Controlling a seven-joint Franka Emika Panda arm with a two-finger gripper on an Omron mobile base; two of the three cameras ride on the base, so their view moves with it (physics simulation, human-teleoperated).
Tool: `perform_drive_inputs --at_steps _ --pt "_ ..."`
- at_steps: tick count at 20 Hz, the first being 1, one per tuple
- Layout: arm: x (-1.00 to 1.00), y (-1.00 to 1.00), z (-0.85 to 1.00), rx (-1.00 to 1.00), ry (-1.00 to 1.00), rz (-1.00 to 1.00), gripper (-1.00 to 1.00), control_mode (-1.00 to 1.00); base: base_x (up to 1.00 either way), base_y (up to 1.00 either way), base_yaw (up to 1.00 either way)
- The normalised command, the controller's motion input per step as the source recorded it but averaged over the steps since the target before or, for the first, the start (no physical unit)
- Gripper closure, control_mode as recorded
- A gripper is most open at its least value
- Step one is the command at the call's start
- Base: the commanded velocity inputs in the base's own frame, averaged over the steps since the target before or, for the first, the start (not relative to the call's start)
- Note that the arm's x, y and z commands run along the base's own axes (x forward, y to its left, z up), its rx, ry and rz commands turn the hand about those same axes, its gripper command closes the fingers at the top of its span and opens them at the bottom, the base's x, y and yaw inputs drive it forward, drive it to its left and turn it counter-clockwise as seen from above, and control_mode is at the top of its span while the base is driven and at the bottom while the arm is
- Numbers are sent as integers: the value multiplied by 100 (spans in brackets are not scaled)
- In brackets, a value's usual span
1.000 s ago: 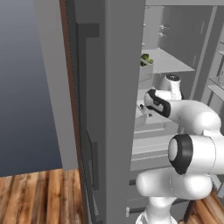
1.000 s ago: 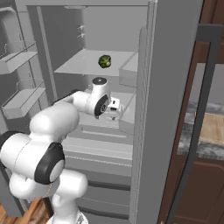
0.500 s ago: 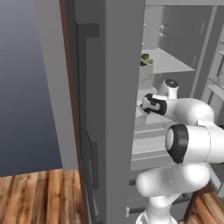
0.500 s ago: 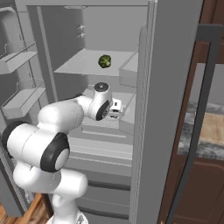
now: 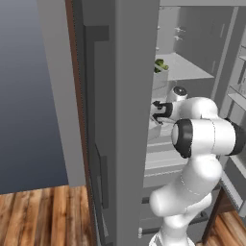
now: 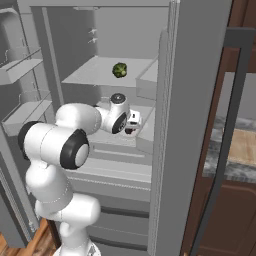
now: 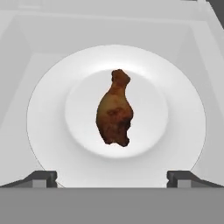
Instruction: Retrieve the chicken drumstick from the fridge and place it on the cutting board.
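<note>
The fridge (image 6: 195, 100) stands open around the pincer, its tall grey door (image 5: 129, 120) edge-on in the left base view and screening most of the interior there; from the right base side the whole cavity shows, with pale shelves above and below the pincer and door bins (image 6: 22, 70) far off to its left. To the pincer's right, past the fridge wall, the right base view alone takes in dark brown cabinets (image 6: 220, 210), a speckled counter and the cutting board (image 6: 243, 146) lying on it, well apart from the hand. The white arm (image 6: 75, 140) reaches in at mid height, its own elbow blocking part of the shelves in the left base view.

The pincer (image 6: 131, 125) sits over a middle shelf. On the shelf above it lies a green leafy vegetable (image 6: 119, 70), also caught at the door's edge from the left side (image 5: 160, 65).

The hand view gives what neither base camera does: a round white plate (image 7: 52, 131) lying in a pale grey bay directly ahead of the pincer (image 7: 112, 178), and on the plate's middle the chicken drumstick (image 7: 115, 111), brown, its narrow end pointing away from the fingertips (image 7: 41, 178). The two tips stand wide apart at the plate's near rim, spread fully, with nothing between them; the drumstick lies ahead of them, seemingly untouched.
</note>
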Motion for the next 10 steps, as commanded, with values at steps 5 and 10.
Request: perform_drive_inputs --at_steps 5,10 --pt "42 0 -24 0 -1 0 -100 -100 0 0 0" --pt "39 -3 -36 0 0 0 -100 -100 0 0 0"
